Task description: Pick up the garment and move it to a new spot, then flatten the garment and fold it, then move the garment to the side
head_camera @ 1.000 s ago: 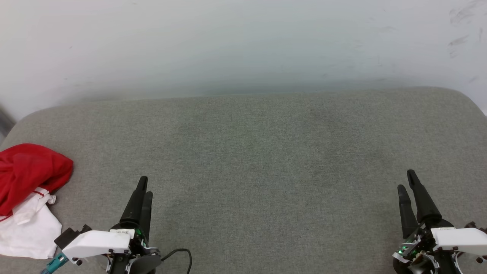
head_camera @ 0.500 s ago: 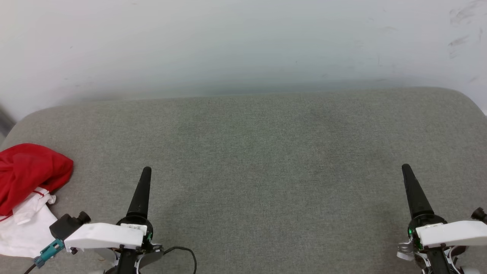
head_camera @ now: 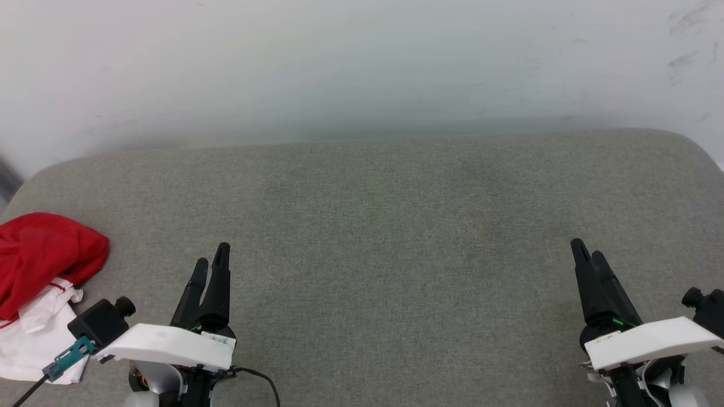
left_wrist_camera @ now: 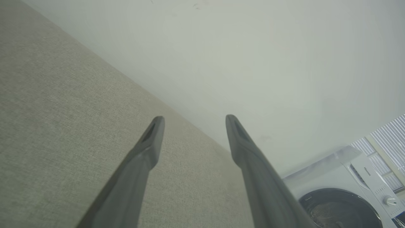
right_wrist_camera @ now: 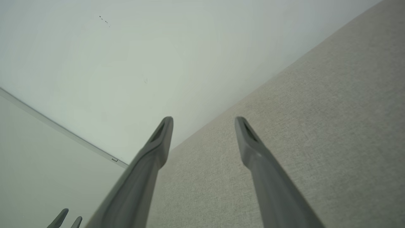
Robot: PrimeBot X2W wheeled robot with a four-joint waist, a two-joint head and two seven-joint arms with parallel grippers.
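On your left gripper [head_camera: 212,255] the jaws stand wide and hold nothing; in the left wrist view its two dark fingers [left_wrist_camera: 148,148] spread apart, with only grey fabric and pale wall between them. Your right gripper [head_camera: 587,250] is the same, jaws wide and empty, and in the right wrist view its fingers [right_wrist_camera: 158,142] frame the line where fabric meets wall. In the head view both grippers are rolled on their sides, so each pair of fingers looks almost stacked, pointing away from you over the near part of the desk [head_camera: 384,254]. No fingertip touches the fabric. The left sits at the near left, the right at the near right, well apart from each other. A black camera block [head_camera: 102,322] with a teal plug [head_camera: 68,359] juts from your left wrist, and a dark cable [head_camera: 260,376] loops behind it. The garment [head_camera: 45,254] lies crumpled at the desk's left edge, to the left of your left gripper and apart from its fingers. Its red part is bunched farther from you and a white part with a thin red line lies nearer, cut off by the picture's edge. The desk has a grey fabric top with rounded far corners and backs onto a white wall [head_camera: 362,68]. Past the desk's end the left wrist view catches a white washing machine [left_wrist_camera: 341,202] and window blinds [left_wrist_camera: 386,139].
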